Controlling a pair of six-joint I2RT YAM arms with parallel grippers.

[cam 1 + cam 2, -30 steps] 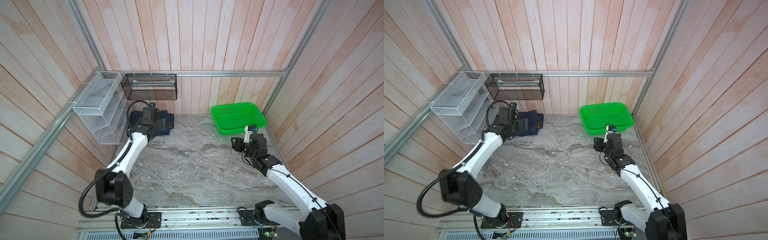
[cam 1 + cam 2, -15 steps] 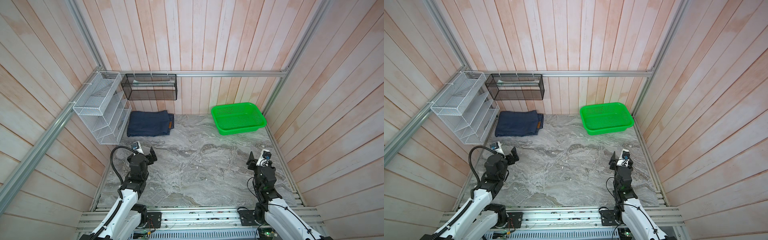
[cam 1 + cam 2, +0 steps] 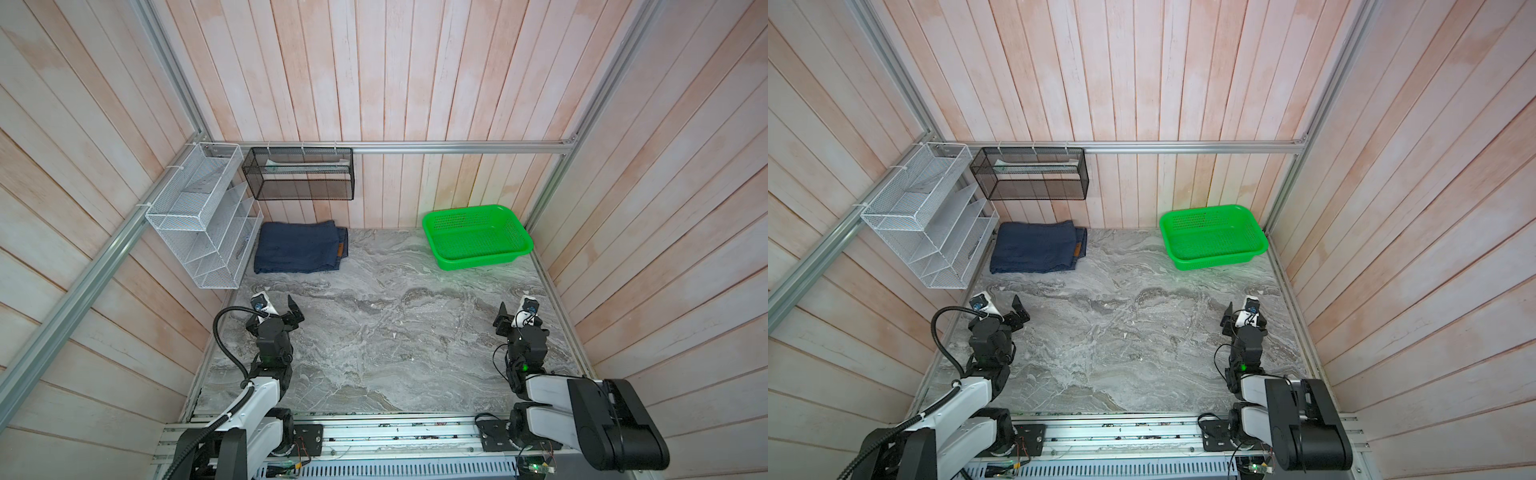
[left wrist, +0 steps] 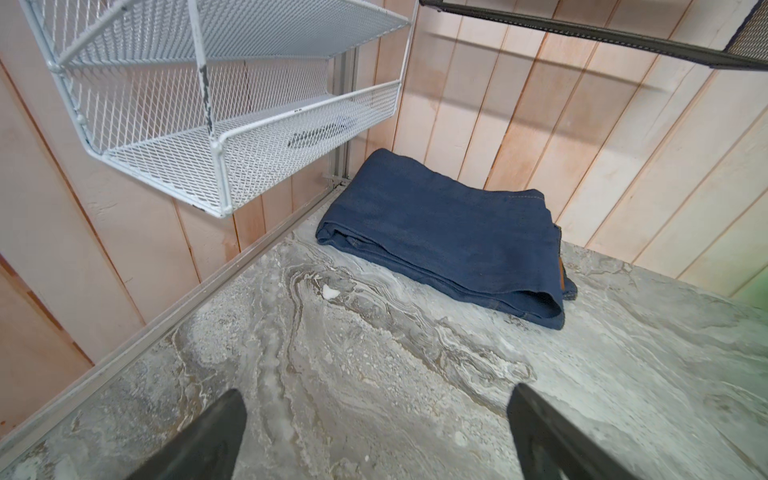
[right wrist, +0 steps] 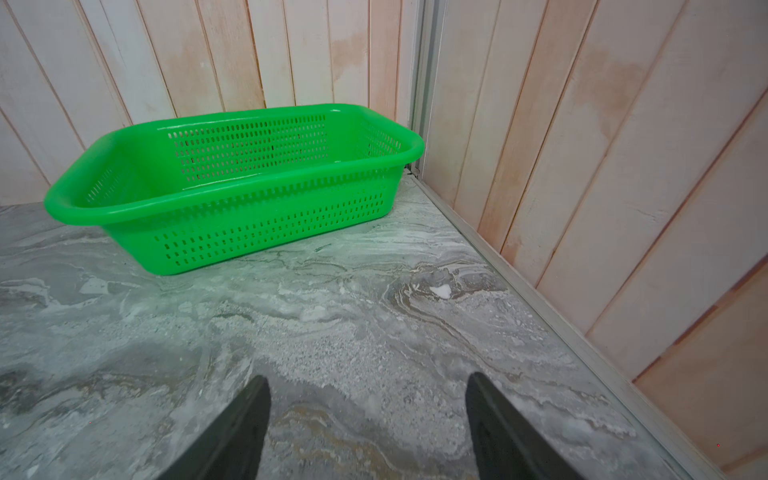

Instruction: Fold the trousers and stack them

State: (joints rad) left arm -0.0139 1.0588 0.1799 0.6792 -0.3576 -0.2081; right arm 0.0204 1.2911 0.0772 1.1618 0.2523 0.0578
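Our left gripper (image 4: pixel 376 395) stands with its jaws wide apart and nothing between them, low over the marble table (image 3: pixel 374 340). Our right gripper (image 5: pixel 366 378) is likewise spread and empty. Ahead of the left gripper and well apart from it, the trousers (image 4: pixel 449 232) lie in the far corner as a flat, layered rectangle, just below the white wire rack (image 3: pixel 195 216). Ahead of the right gripper sits the green basket (image 5: pixel 270 216), with nothing visible inside. We judge the folding done and the bundle set down in its place. No other garment is in view to stack on it, so we reckon little or nothing is left.
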